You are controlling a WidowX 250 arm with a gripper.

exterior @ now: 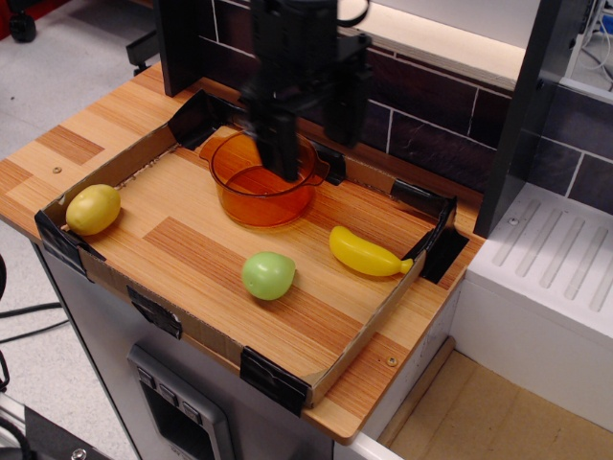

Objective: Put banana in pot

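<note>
Lemon-like fruit is sitting far left of the pot on the tabletop; the green fruit is lying in front of the pot. Over the pot's rim the gripper is hovering, blurred, but I can tell that its fingers are apart. Right of the pot, the banana is lying untouched; its glossy curve could be slipping from a hasty pinch.

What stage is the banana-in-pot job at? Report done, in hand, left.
Done: nothing visible; the banana lies on the tray floor, right of the empty pot.
In hand: the gripper hangs above the pot's rim, carrying nothing; its jaws are open.
Left: reach the banana, grasp it, lift it, drop it into the pot.
</note>
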